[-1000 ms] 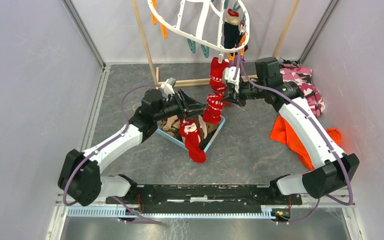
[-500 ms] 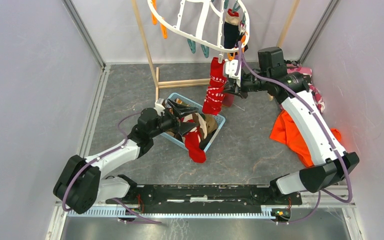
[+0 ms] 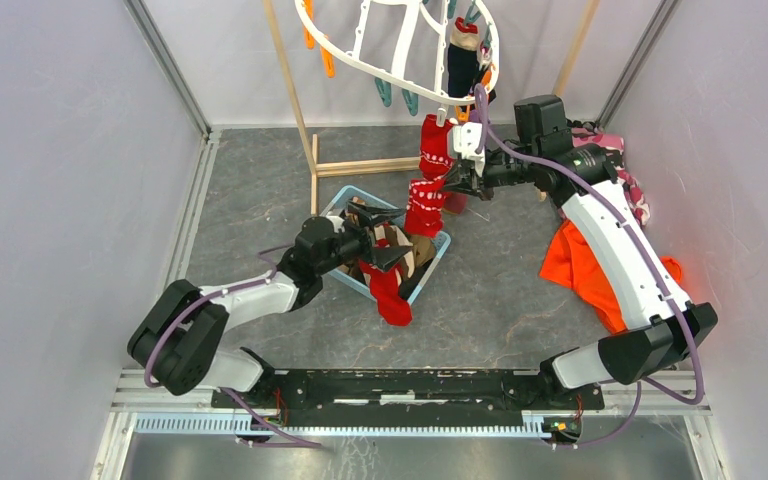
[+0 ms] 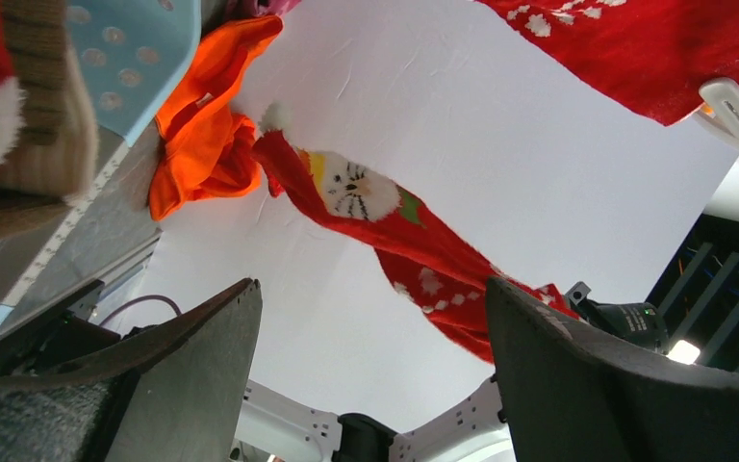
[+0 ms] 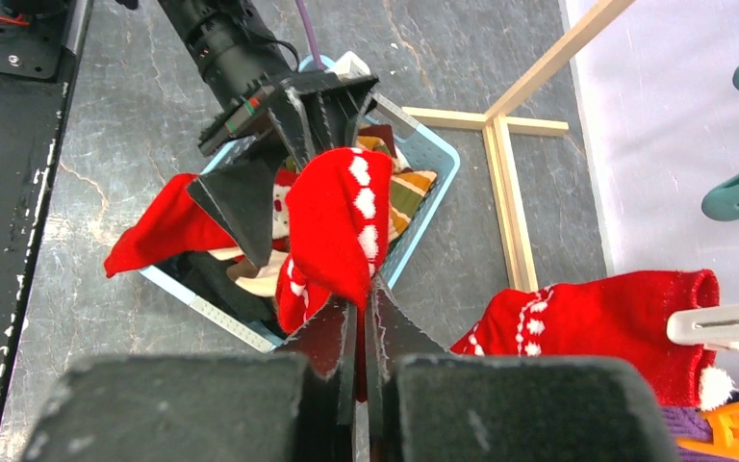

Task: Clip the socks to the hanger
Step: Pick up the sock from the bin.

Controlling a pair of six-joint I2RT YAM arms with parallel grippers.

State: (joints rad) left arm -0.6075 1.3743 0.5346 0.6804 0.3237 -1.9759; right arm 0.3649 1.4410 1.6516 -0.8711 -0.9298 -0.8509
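Observation:
The white oval hanger [image 3: 400, 45] hangs at the top with teal and orange clips. A navy sock [image 3: 460, 65] and a red sock with white patterns [image 3: 432, 140] hang from it; the red one also shows in the right wrist view [image 5: 597, 318]. My right gripper [image 3: 457, 183] is shut on another red sock [image 5: 342, 226] that dangles over the blue basket [image 3: 440, 250]. My left gripper [image 3: 385, 235] is open and empty just above the basket, next to that sock [image 4: 423, 250]. A red Santa sock [image 3: 390, 295] drapes over the basket's near edge.
The basket holds beige-brown striped and dark socks [image 5: 404, 188]. The wooden pole rack [image 3: 295, 90] stands behind it with its base bar [image 3: 370, 165] on the floor. An orange cloth [image 3: 580, 275] and a pink camouflage garment [image 3: 610, 160] lie at the right.
My left arm has drawn back and sunk low over the basket, its gripper still open. My right gripper has shifted slightly back toward the hanger with the red sock in it.

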